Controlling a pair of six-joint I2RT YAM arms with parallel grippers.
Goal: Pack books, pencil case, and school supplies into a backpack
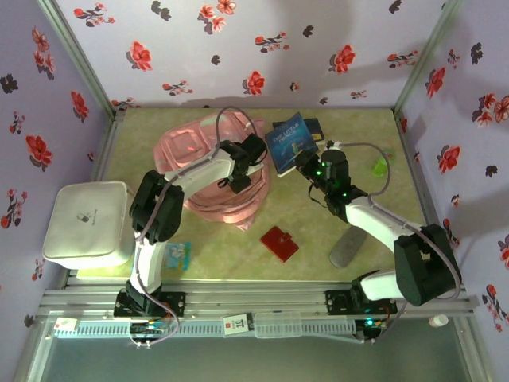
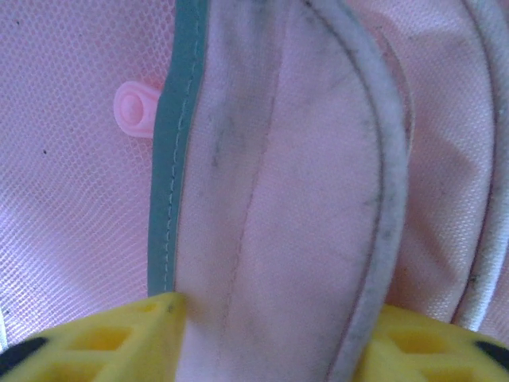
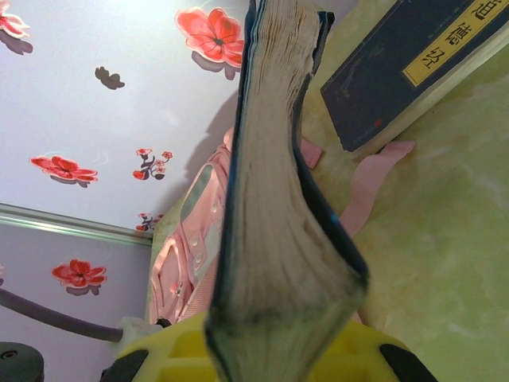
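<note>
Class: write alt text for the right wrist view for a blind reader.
The right gripper clamps a blue book edge-on, pages toward the camera. Behind it are a navy book on the green table and the pink backpack.

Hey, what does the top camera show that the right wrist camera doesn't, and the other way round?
From the top: the red square piece and the grey pouch lying on the table, a white box at the left, and the left gripper at the backpack.
From the right wrist: the blue book with its page edges up close, and a yellow label with characters on the navy book.
In both: the right gripper shut on the blue book, the navy book, the pink backpack.
</note>
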